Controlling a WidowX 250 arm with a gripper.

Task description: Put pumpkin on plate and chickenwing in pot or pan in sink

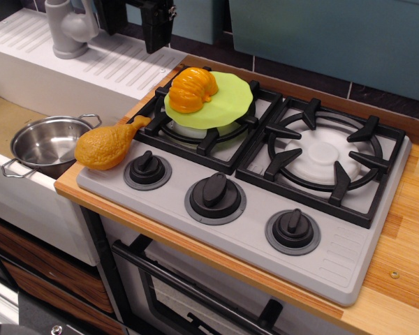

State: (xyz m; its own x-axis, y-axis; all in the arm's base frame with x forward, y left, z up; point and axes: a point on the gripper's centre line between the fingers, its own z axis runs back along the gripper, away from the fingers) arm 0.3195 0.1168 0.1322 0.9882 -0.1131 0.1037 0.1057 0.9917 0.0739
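My claw [157, 28] hangs at the top edge, above the drainboard [119, 63]; only its dark lower part shows, so I cannot tell whether it is spread or pressed together, and it grips nothing I can see. The pumpkin [192, 89] already sits on the plate [227, 101], over the burner. The wing [106, 144] lies from my claw toward 7 o'clock, on the stove's corner, its long axis running from 8 to 2 o'clock, bone end up-right. The pot [45, 143] sits in the sink [3, 118], just beside the wing at 9 o'clock. Nearby: faucet [68, 26] and knob [147, 169]; nothing blocks my way down.
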